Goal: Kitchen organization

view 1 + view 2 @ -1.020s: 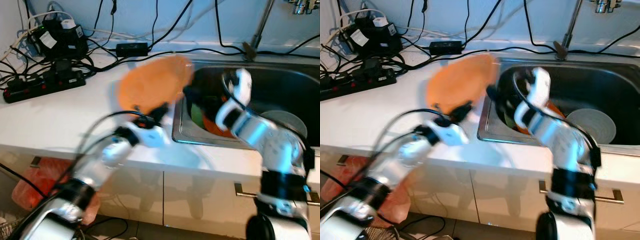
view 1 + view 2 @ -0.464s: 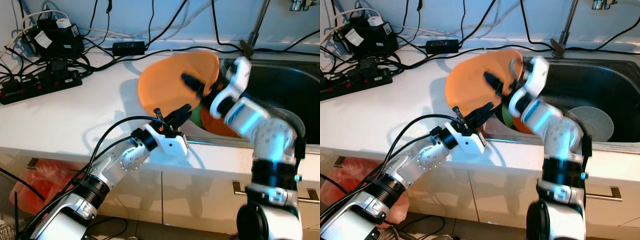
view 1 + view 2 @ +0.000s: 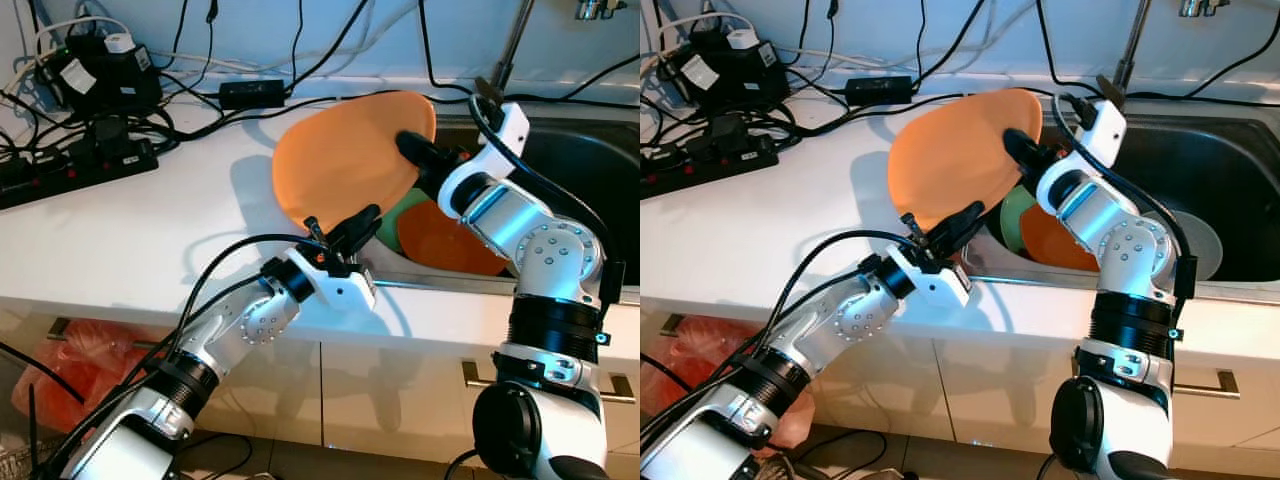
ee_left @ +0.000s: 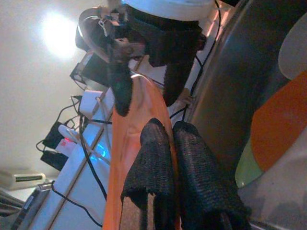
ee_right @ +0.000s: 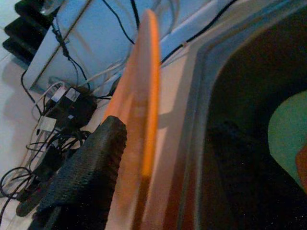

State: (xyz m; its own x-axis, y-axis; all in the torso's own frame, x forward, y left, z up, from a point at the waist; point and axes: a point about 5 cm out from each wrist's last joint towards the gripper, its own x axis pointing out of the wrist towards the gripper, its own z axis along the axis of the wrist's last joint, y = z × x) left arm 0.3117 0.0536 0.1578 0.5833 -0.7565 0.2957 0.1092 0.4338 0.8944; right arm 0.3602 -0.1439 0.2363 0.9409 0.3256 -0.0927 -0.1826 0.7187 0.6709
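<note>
You hold an orange plate on edge in your left pincer, with the right one open around its edge, over the tabletop beside the sink; this reads as a hand-over or a joint carry.

In the eye views, your left pincer pinches the plate's lower rim, and your right pincer is open around its upper right edge; more plates, an orange one and a green one, lean in the sink. In the left wrist view, the left pincer's fingers sit nearly together, clamped on the rim. In the right wrist view, one finger lies flat against the plate's face and the other is behind it, but the right pincer is wide open around the plate. Next, I judge, one pincer must let go only once the other holds firm, then set the plate down flat.
</note>
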